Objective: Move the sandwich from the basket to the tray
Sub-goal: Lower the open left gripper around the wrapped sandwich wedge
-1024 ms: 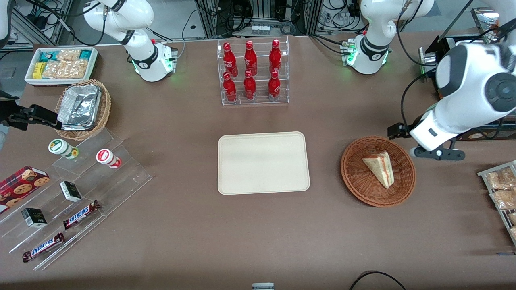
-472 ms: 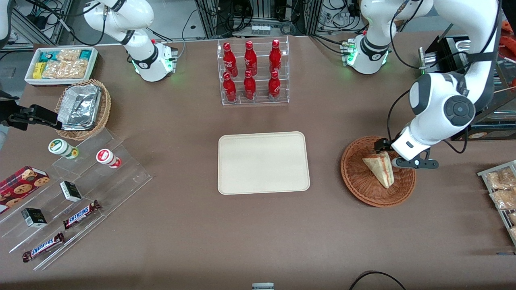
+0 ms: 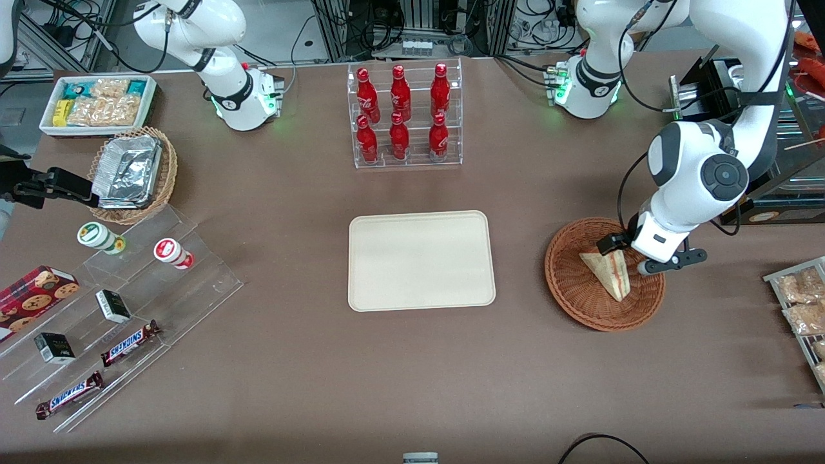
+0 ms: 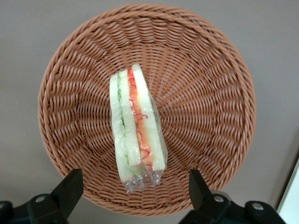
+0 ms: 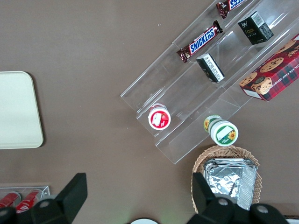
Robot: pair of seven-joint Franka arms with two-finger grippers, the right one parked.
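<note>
The sandwich (image 3: 611,276), a wrapped pale wedge with red and green filling, lies in the round reddish-brown basket (image 3: 567,293) toward the working arm's end of the table. My left gripper (image 3: 631,258) hangs over the sandwich's wide end, on the side of the basket away from the front camera. In the left wrist view the sandwich (image 4: 136,126) lies lengthwise in the basket (image 4: 205,93). The gripper (image 4: 134,191) is open, its black fingers (image 4: 70,189) spread wide on either side of the wrapped end, touching nothing. The cream tray (image 3: 422,261) sits bare mid-table beside the basket.
A clear rack of red bottles (image 3: 403,116) stands farther from the front camera than the tray. A rack of bagged snacks (image 3: 799,303) lies at the working arm's table edge. Acrylic steps with candy bars (image 3: 122,303), a foil-filled basket (image 3: 132,174) and a white bin (image 3: 97,103) are toward the parked arm's end.
My left arm has come almost straight down above the basket, ending over the sandwich's wide end. The sandwich and basket have not moved.
</note>
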